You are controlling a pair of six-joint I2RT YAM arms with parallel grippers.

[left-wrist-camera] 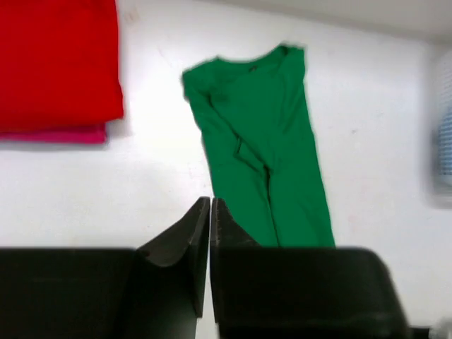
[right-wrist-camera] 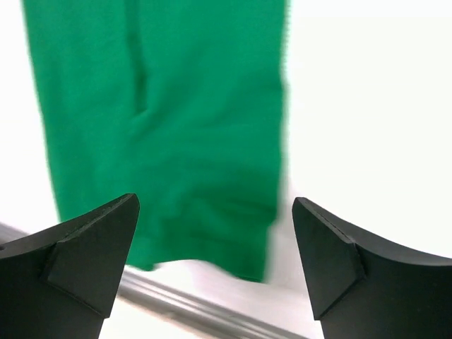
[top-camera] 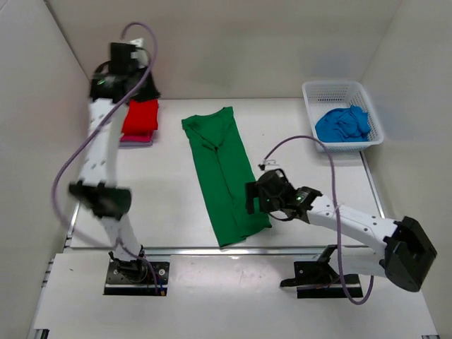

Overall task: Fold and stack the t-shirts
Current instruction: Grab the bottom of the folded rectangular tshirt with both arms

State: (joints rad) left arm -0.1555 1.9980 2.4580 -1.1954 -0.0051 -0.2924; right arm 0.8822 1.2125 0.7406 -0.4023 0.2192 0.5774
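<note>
My right tool [right-wrist-camera: 215, 201] gapes wide over the hem of the green shirt [top-camera: 222, 176], which lies folded lengthwise mid-bench [top-camera: 169, 198]. My left tool [left-wrist-camera: 210, 206] is clenched on nothing, near the red shirt [top-camera: 140, 116] stacked on the pink shirt [top-camera: 135, 140].

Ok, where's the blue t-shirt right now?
In the top view, the crumpled blue cloth t-shirt lies inside the white plastic mesh basket at the far right corner of the table.

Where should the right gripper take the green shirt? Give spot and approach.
Likely grip the near hem of the green t-shirt at its right corner, from above on the right: it lies flat in a long strip, and the open right gripper hangs over that end.
</note>
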